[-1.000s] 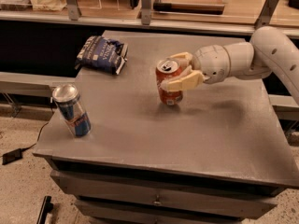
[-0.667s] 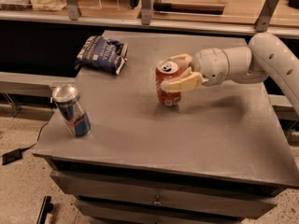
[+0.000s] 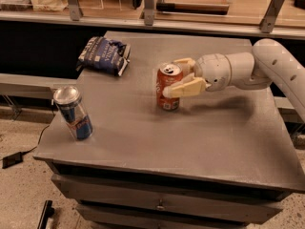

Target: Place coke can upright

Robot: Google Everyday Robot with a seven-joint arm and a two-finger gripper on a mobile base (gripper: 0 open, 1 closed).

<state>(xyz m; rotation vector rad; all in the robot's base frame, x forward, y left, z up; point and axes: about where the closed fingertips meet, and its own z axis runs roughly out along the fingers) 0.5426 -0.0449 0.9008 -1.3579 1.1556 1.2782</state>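
Where the nearest edge of the grey table (image 3: 214, 142) is seen, a closed drawer front (image 3: 162, 202) is set below it, and what it contains cannot be told. On the front left corner of the tabletop a blue and silver can (image 3: 73, 112) is stood on its base, its top appearing to lean slightly left; its contents are not shown. Farther back, about mid-table, the coke can (image 3: 168, 97) is found upright, its long axis vertical, its base flat on the surface and its silver top turned upward; whether anything is inside cannot be judged. The can is straddled by the gripper (image 3: 172, 77), which is reached in from the right on a pale arm (image 3: 281, 66). The jaws are parted much wider than the can and are opening around it: one of the fingers (image 3: 186, 88) is held across the near side, the other is behind the rim. Beyond, toward the far left of the table, a dark blue snack bag (image 3: 104, 55) is laid flat, well apart from both cans. Behind the table a wooden ledge (image 3: 200, 25) is seen.
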